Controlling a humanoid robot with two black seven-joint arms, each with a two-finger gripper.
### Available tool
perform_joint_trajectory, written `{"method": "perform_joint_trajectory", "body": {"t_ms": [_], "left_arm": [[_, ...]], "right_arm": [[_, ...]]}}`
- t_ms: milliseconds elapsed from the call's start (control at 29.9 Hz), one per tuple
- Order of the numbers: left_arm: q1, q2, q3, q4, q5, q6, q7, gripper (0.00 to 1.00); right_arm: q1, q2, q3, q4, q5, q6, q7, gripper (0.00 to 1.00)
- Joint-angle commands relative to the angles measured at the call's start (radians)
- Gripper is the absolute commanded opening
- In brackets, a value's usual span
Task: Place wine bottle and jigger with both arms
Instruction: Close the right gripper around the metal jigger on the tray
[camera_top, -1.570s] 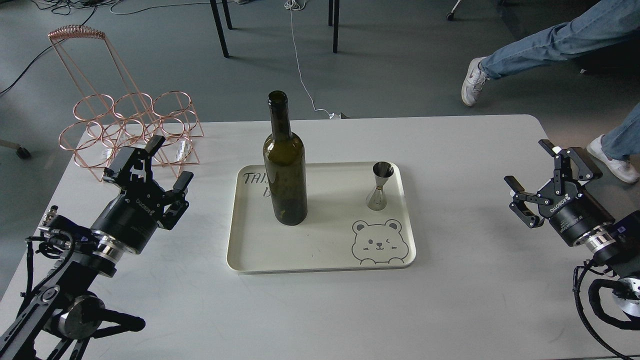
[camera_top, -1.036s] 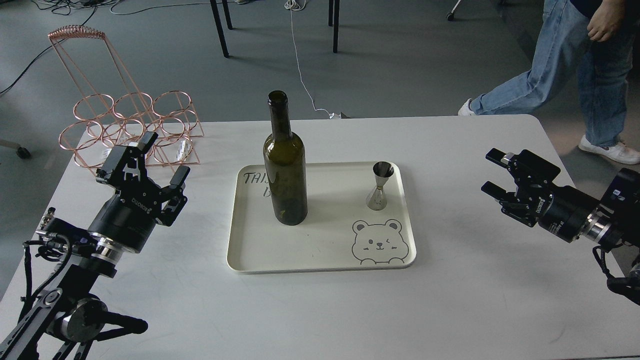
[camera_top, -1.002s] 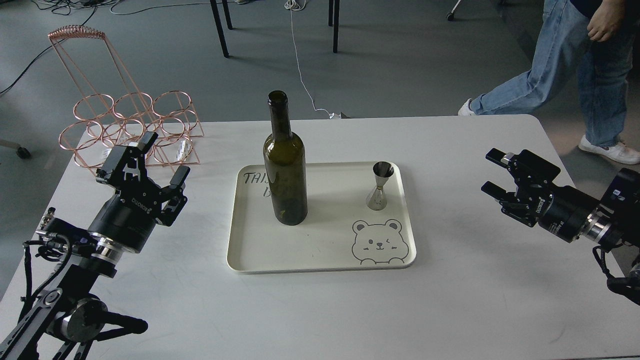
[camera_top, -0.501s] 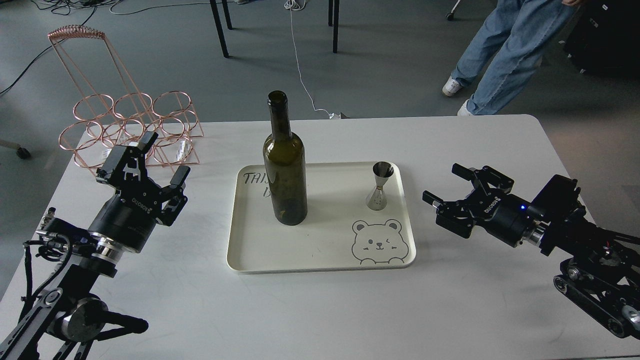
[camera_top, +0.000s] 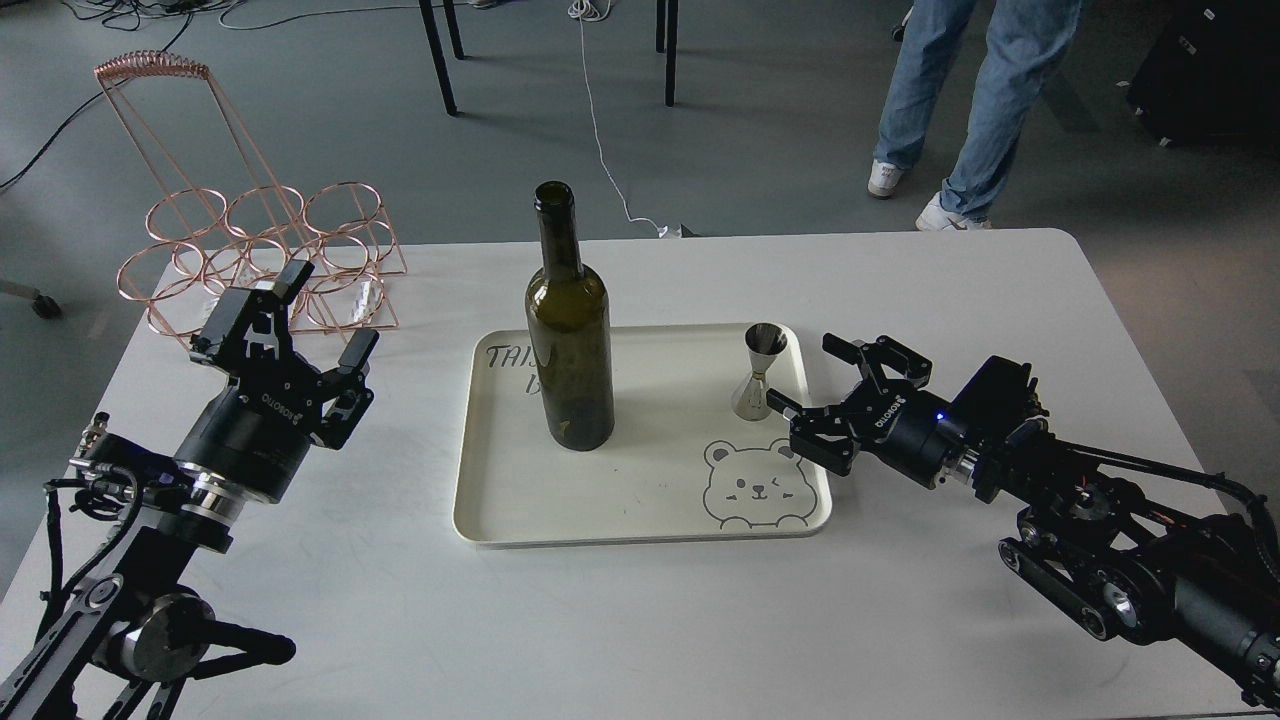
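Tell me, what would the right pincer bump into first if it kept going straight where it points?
Most likely the jigger: the open right pincer points left at it, just short, over the tray's right edge.

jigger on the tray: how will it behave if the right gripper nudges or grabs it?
The jigger looks tall for its narrow waist, so a side nudge would probably tip it. Its polished metal may slip between the fingers. Open right gripper is beside it, not touching.

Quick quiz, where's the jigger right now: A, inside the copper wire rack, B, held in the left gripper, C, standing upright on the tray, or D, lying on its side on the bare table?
C: the jigger stands upright on the tray, near its right rim, ungripped, just left of the open right gripper.
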Motion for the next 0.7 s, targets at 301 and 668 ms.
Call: {"method": "perform_joint_trajectory", "body": {"t_ms": [301,668], "left_arm": [[-0.002,0.006,-0.004,-0.003,0.000,0.000,0.000,0.98],[-0.002,0.009,-0.005,-0.020,0.000,0.000,0.000,0.98]], "right_arm": [[0.045,0.149,-0.029,-0.194,0.000,0.000,0.000,0.73],[0.059,0.154,-0.028,-0.202,0.000,0.000,0.000,0.64]]}}
